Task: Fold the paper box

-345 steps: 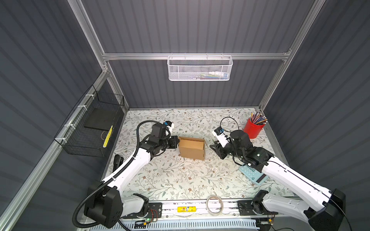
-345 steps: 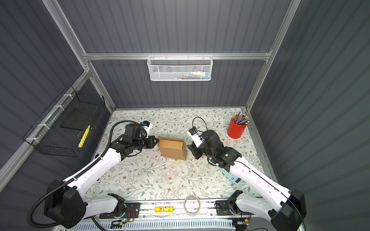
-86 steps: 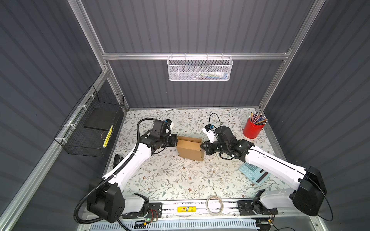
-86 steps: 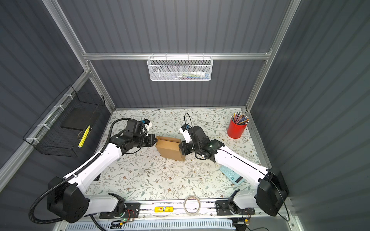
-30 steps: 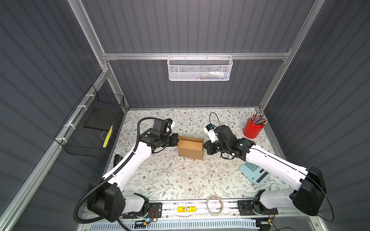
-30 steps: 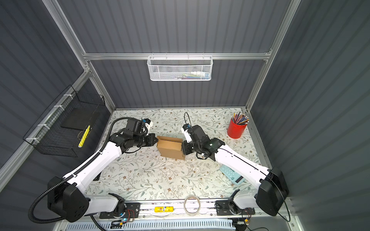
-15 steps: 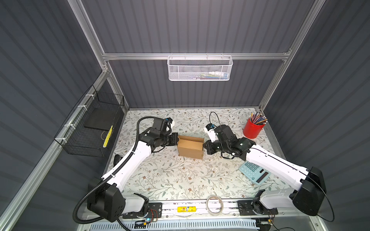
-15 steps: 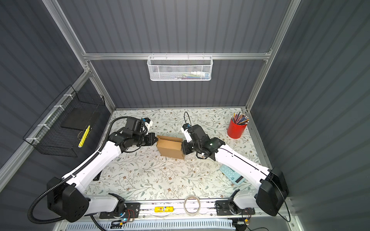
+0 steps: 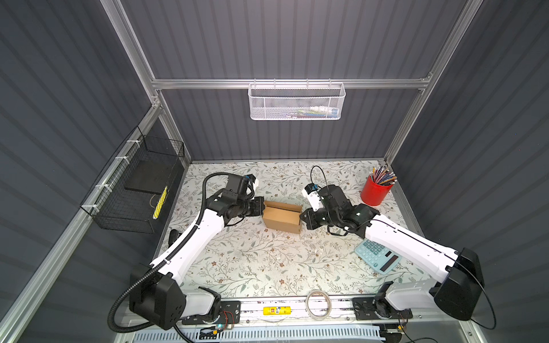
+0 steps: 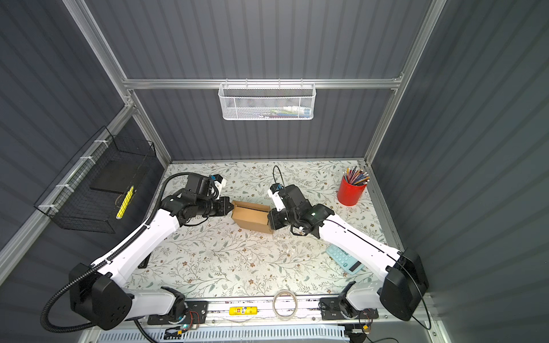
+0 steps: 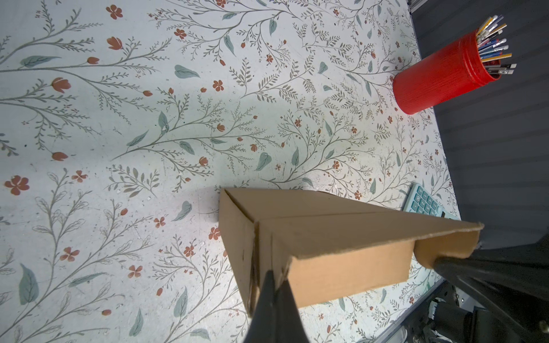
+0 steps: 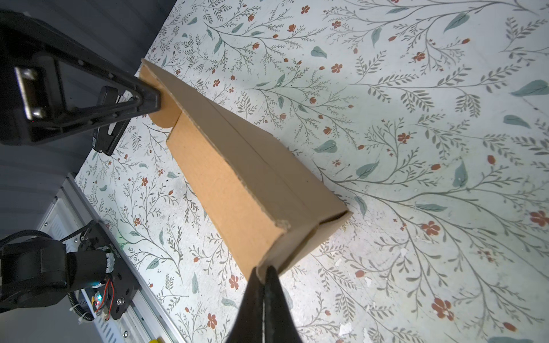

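Both arms reach inward; the left claw (image 9: 262,207) and right claw (image 9: 301,217) pinch opposite ends of the paper box (image 9: 280,219).

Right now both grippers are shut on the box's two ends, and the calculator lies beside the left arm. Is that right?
Not quite. The calculator lies beside the right arm, not the left; both top views show it. The rest holds: the left gripper and the right gripper are shut on opposite ends of the box.
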`<state>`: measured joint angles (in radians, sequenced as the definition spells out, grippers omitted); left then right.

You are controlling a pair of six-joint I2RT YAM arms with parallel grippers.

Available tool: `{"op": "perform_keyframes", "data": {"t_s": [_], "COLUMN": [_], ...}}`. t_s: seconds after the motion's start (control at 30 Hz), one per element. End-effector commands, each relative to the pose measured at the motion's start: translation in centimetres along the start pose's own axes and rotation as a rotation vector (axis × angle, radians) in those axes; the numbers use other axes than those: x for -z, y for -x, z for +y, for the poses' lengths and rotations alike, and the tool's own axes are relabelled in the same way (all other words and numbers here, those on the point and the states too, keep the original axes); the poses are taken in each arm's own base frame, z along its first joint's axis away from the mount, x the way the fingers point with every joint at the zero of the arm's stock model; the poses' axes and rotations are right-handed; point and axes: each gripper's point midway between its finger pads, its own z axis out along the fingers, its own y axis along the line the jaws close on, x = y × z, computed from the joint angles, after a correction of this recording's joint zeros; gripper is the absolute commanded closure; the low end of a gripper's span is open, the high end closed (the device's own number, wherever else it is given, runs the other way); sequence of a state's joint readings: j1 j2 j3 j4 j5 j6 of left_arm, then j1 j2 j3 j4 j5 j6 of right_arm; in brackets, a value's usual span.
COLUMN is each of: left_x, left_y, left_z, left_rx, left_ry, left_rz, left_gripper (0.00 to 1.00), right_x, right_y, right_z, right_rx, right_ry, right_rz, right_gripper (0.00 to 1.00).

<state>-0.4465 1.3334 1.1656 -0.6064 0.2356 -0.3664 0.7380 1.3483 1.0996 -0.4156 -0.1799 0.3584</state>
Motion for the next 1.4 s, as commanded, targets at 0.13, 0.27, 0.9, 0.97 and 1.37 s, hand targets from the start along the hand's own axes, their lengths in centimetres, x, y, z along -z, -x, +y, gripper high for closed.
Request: {"op": "perform_keyframes", "data": {"t_s": [0.13,0.27,0.9,0.97,1.37], "left_x": [0.2,0.0,-2.1,-2.5,-4.1], "left_y": [0.1,0.0,-1.1,-1.3,-1.6], "left_z": [-0.9,-0.8,1.0,1.3,2.2], "left_rx": [-0.027,-0.022,-0.024,-0.025,-0.024], "left_ry": [-0.033,-0.034,0.019,0.027,0.049], "left_rz": [-0.010,-0.007,0.017,0.021,0.039], "left_gripper": [1.00,1.00,1.00,1.00,1.00], "right_x": [-0.2,-0.8,-2.4,-2.6,-3.1], "right_y": [0.6,0.5,-0.3,-0.2,0.0], "right_z": [0.9,0.7,-0.8,-1.0,-1.3], "right_rx": [-0.026,-0.028,-0.006,0.002,0.055], "right_ry": [0.043,0.043,0.017,0.015,0.007], "right_rz": [-0.006,-0.007,0.015,0.018,0.033], "right_gripper": [0.94,0.94,0.94,0.94,0.93]}}
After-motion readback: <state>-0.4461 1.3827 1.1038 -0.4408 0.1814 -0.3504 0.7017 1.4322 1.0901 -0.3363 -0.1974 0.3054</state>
